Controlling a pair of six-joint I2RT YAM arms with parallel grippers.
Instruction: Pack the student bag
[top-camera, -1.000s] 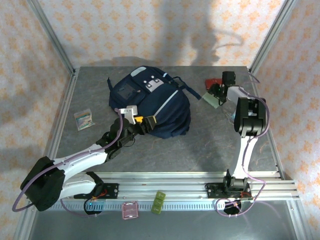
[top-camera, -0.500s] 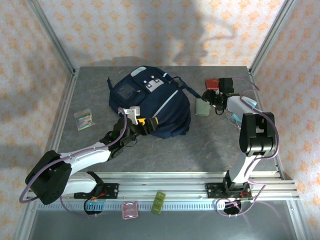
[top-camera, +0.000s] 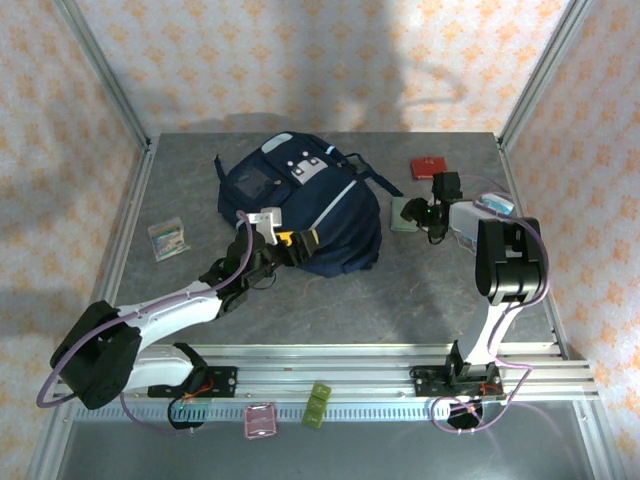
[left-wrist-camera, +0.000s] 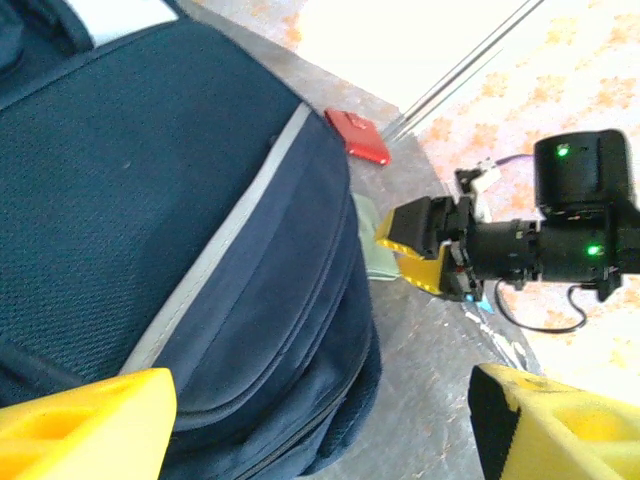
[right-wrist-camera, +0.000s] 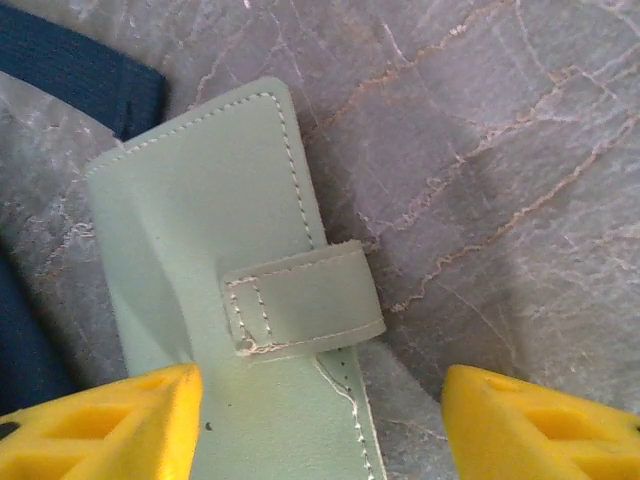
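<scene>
Right gripper (top-camera: 425, 213) closing in on bag (top-camera: 300, 205), wallet (top-camera: 403, 213) already shifted from nearer red case (top-camera: 429, 167). Jaws standing apart over wallet, gripping nothing. Left gripper (top-camera: 292, 242), also released, nosing near edge of bag, lying centre-rear on table (top-camera: 400, 290). Step looking like wallet loading; next move calling for opening bag.

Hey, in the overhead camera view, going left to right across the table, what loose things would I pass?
small multicoloured packet → student bag → pale green wallet → flat red case
</scene>
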